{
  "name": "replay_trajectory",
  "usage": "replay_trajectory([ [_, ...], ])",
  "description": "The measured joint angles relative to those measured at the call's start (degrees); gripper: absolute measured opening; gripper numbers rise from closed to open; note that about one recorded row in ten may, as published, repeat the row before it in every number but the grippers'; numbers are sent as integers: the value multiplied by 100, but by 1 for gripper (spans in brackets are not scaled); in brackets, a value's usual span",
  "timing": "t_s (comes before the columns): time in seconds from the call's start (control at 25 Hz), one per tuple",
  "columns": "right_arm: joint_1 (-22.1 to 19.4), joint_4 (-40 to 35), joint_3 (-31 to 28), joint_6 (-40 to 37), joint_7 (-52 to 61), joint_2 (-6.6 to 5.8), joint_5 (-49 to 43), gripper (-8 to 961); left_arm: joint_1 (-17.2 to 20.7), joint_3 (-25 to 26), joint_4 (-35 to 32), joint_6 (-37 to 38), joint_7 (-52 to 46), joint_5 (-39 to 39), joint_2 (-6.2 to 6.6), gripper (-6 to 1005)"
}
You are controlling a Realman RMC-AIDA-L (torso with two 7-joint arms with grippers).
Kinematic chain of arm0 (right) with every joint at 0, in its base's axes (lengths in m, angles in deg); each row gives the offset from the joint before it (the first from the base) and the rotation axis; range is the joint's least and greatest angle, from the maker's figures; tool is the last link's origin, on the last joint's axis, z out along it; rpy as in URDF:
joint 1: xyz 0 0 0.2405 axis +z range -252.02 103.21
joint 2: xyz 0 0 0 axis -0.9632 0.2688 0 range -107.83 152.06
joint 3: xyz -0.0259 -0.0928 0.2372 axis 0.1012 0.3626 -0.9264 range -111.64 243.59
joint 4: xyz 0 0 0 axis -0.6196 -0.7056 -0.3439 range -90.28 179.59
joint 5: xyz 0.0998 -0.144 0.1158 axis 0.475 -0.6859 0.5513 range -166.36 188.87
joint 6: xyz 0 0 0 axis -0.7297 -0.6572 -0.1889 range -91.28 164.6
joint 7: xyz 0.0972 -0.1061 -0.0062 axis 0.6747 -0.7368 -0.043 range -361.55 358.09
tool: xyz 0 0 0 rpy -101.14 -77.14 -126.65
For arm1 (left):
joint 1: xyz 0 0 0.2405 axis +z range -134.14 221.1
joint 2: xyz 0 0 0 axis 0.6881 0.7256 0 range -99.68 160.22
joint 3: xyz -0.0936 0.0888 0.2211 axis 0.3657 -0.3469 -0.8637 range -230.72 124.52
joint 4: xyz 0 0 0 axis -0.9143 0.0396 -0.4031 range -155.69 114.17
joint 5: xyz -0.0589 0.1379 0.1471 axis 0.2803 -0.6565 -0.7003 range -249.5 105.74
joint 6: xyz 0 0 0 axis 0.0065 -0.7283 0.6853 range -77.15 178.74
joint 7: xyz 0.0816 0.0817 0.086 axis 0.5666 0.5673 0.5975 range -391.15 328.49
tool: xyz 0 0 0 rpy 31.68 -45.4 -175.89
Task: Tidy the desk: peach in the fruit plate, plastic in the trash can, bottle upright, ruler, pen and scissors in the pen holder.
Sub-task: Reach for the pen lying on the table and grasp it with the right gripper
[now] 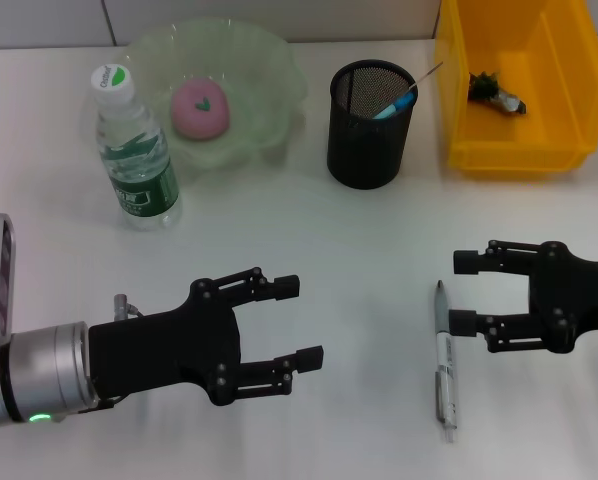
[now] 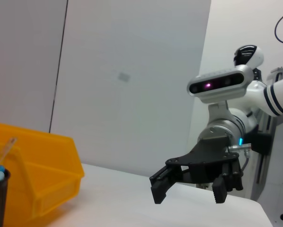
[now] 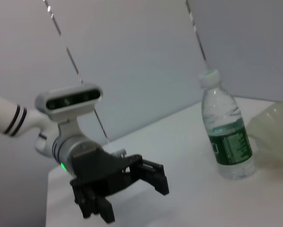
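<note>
A slim silver-and-grey pen [image 1: 445,362] lies flat on the white worktop [image 1: 309,230], its dark tip pointing away from the robot, toward the black mesh pen holder [image 1: 370,124] well beyond it. The right pincer [image 1: 463,293] hovers just beside the pen's tip end, jaws wide apart and holding nothing. The left pincer [image 1: 299,322] hangs over bare worktop to the pen's left, likewise spread open and empty.

The pen looks light, stiff and smooth, so it will likely roll or skid if nudged sideways. Lying flush on the surface, it leaves little room beneath; the sensible hold seems to be across the barrel near its middle, fingers closing from either side, so it stays balanced when lifted and can be tipped upright into the holder.

The holder already carries a clear ruler and a blue-handled item [image 1: 396,103]. The pink peach [image 1: 200,108] sits in the translucent green fruit plate [image 1: 269,60], and a dark crumpled scrap [image 1: 495,90] lies in the yellow plastic bin [image 1: 569,140]. The clear plastic water bottle [image 1: 132,150] stands upright beside the plate; its green label carries writing too small to read, and the white cap shows a green leaf mark.
</note>
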Motion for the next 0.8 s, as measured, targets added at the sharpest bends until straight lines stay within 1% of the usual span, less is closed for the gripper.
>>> replay_trajectory([
  [0.2,3,-126,-62,10,-192,-15,-135,813,-36,11,2,18,-115,-38,23,785],
  [0.32,85,-228,-59,-18,-204,-24,-261,809,-59,-4,-21,-5,-180,-44,27,785],
  [0.56,298,-557,-22,-193,-187,1,-772,808,-59,15,-68,-31,-157,-48,7,785],
  [0.64,450,-718,-12,-325,-173,25,-1077,808,-88,2,-73,-105,-129,-49,-25,785],
  [0.8,570,-789,-11,-337,-116,22,-1144,808,-91,4,-74,-115,-127,-49,-31,785],
])
